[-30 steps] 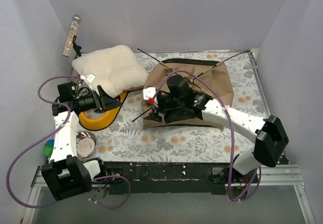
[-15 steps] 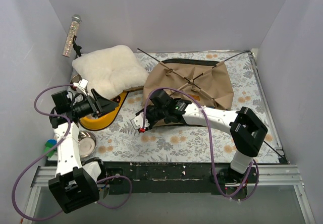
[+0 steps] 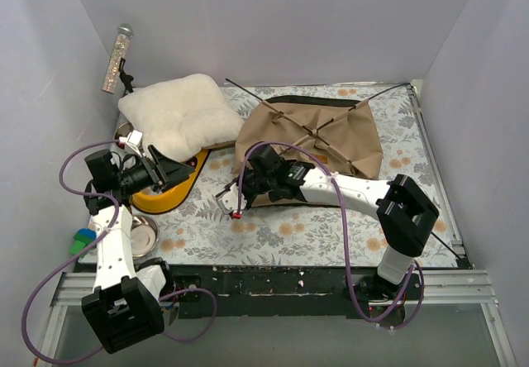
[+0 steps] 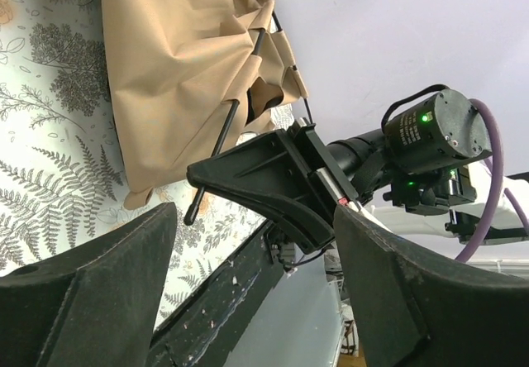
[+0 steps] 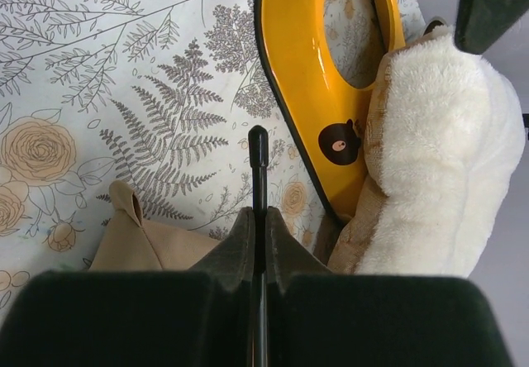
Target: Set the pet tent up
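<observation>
Tan pet tent (image 3: pixel 347 145), collapsed flat, thin black poles (image 3: pixel 318 131) across it

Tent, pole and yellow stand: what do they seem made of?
The tent looks like matte tan cloth, given its creases and folds. The pole is a thin, smooth black rod, perhaps fibreglass or plastic. The stand is glossy yellow with highlights, likely hard plastic or lacquered wood.

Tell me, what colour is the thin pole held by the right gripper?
The pole is black, best seen in the right wrist view, clamped in the right gripper.
</observation>
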You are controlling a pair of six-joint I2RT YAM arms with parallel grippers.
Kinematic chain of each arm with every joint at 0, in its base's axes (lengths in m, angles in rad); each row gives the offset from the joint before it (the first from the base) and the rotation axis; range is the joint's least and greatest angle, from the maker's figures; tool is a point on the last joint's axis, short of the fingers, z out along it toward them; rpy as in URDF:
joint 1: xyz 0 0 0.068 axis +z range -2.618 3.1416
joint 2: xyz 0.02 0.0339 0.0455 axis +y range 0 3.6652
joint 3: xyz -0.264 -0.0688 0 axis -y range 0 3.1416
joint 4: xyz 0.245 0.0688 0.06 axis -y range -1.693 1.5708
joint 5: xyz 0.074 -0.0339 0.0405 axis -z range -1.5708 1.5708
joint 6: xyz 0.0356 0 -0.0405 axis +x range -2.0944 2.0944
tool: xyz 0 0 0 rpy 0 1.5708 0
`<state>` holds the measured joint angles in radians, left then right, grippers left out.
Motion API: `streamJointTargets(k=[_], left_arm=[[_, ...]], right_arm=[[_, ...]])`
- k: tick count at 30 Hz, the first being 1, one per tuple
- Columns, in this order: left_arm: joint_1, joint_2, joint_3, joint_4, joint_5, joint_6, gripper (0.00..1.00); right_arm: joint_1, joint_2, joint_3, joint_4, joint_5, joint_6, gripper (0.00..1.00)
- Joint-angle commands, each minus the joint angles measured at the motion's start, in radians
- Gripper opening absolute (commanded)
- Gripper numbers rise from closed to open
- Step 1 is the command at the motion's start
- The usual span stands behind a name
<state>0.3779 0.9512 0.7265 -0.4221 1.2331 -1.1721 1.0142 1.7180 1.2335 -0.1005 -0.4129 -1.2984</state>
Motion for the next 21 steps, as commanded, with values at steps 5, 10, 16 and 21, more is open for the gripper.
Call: streamJointTargets(k=[5, 10, 16, 21], left_arm=[[0.004, -0.060, -0.081, 0.095, -0.066, -0.005, 0.82], [-0.010, -0.176, -0.260, 0.499, -0.040, -0.055, 0.78], [-0.294, -0.278, -0.349, 0.681, -0.176, 0.121, 0.75], [-0.410, -0.220, -0.349, 0.808, -0.234, 0.174, 0.69]], right_arm=[[-0.081, -0.070, 0.201, -0.002, -0.043, 0.129, 0.01], [-0.135, -0.112, 0.320, -0.076, -0.063, 0.152, 0.01], [-0.166, -0.149, 0.348, -0.079, -0.030, 0.162, 0.01], [-0.164, -0.163, 0.362, -0.068, -0.015, 0.198, 0.01]])
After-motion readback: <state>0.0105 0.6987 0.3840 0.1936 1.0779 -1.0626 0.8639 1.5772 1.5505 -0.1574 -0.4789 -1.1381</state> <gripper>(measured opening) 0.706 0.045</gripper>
